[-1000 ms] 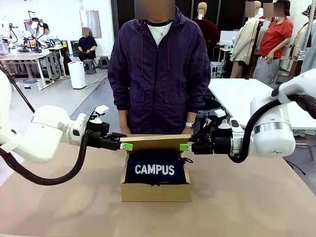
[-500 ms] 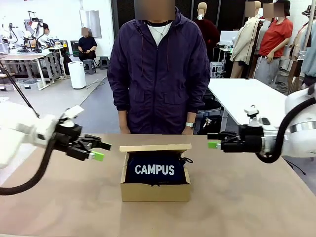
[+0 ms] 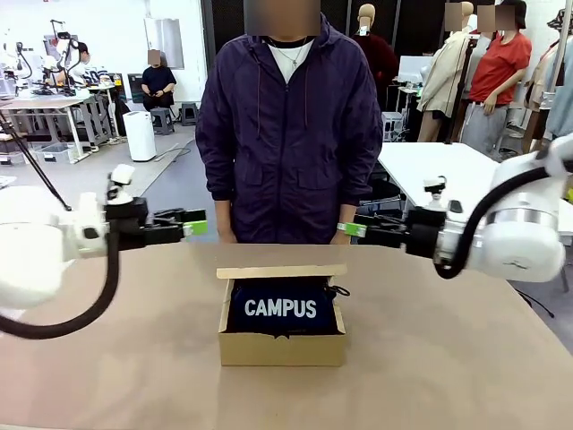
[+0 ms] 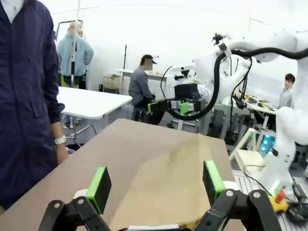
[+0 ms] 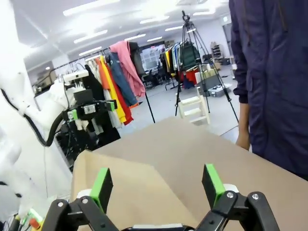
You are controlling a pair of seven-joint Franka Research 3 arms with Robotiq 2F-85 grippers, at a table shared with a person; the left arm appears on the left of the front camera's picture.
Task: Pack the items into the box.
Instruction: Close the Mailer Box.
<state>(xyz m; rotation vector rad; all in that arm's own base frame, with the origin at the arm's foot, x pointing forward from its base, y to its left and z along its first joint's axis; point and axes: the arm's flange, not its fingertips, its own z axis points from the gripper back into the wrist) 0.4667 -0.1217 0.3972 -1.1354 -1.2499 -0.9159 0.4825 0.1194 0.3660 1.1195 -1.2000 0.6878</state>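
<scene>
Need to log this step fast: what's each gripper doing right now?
Left gripper: open, holding nothing, in the air left of the box.
Right gripper: open, holding nothing, in the air right of the box.

Left gripper (image 3: 199,227) no longer at the left end of the box (image 3: 282,313) flap: now well off to the left, raised, fingers level and spread, touching nothing. Right gripper (image 3: 349,229) likewise off the flap's right end, drawn back to the right and higher, fingers apart. Flap (image 3: 281,270), a second ago standing pinched between both grippers, now sits lower over the box's rear edge
</scene>
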